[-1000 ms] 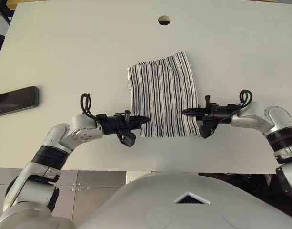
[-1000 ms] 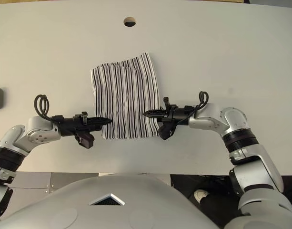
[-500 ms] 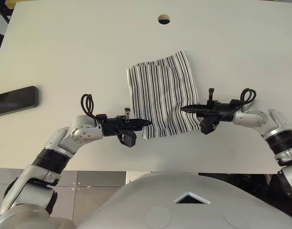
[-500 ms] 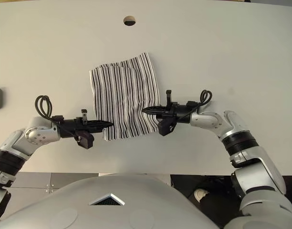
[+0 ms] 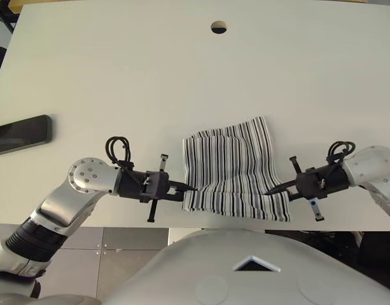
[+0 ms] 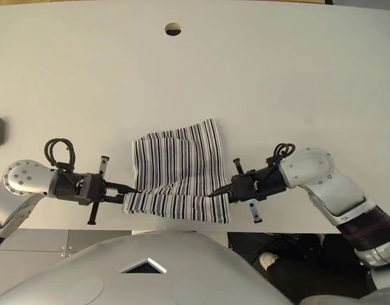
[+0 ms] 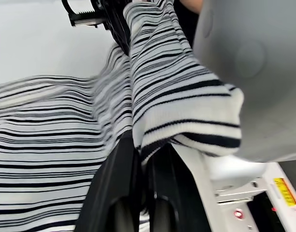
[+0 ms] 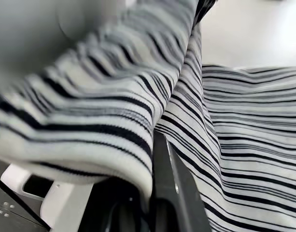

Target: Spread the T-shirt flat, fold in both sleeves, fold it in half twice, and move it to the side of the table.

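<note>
The white bench (image 5: pixel 182 76) carries the folded striped T-shirt (image 5: pixel 233 168) at its near edge, between the two arms. The left pincer (image 5: pixel 188 189) clamps the shirt's near left corner, and the right pincer (image 5: pixel 271 190) clamps its near right corner. A dark flat slab (image 5: pixel 21 134) lies well apart, far left.

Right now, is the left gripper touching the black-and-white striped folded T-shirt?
Touching. The left wrist view shows the left gripper with the striped T-shirt corner pinched between its fingers.

t-shirt (image 5: pixel 233 168): soft ribbed knit cloth, matt. table (image 5: pixel 182 76): smooth matt white top. slab (image 5: pixel 21 134) at 9 o'clock: dark, glossy. left gripper (image 5: pixel 191 189), right gripper (image 5: pixel 268 192): hard matt black.
</note>
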`<state>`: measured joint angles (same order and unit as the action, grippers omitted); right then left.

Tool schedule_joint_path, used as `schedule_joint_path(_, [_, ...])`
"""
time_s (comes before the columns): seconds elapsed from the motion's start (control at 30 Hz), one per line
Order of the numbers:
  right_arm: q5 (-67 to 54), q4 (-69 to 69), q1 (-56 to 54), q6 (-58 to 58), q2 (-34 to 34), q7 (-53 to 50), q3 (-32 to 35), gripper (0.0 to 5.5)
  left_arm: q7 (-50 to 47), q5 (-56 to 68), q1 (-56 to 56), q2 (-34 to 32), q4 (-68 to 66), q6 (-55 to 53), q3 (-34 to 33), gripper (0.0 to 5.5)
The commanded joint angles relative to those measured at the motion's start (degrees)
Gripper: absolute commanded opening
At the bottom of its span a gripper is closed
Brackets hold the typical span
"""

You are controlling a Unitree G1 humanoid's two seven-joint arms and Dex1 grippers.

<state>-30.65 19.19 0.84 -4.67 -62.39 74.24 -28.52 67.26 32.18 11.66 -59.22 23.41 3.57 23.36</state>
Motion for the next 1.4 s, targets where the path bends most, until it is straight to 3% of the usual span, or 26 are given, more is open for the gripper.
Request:
schedule_joint_path(0.03, [-1.37, 2.94, 2.04, 3.87, -0.91, 1.63, 3.8, 0.1, 4.27, 3.03, 3.09, -2.26, 3.06, -2.95, -3.17, 0.12])
schedule_joint_path(0.47, [3.1, -2.81, -0.16, 8.47, 10.71, -3.0, 9.03, 0.1, 2.95, -1.9, -4.38, 10.23, -9.53, -5.27, -7.48, 0.12])
schedule_joint_path(0.9, [7.58, -10.79, -5.13, 9.33, 20.37, -6.98, 11.59, 0.1, 2.94, -6.93, -12.84, 18.5, -25.39, -6.62, -9.69, 0.12])
schedule_joint_path(0.93, [8.4, -11.68, -5.47, 9.04, 21.08, -7.58, 11.63, 0.1, 2.62, -7.14, -13.45, 18.93, -26.09, -7.31, -9.79, 0.38])
schedule_joint_path(1.17, [9.76, -17.76, -7.5, 9.76, 25.41, -10.5, 14.16, 1.41, -2.06, -8.63, -20.01, 23.01, -35.26, -10.15, -13.99, 1.31])
schedule_joint_path(1.4, [3.87, -28.26, -11.48, 22.67, 30.53, -16.19, 21.42, 1.41, -4.5, -8.36, -26.04, 25.12, -47.36, -15.04, -19.42, 1.31])
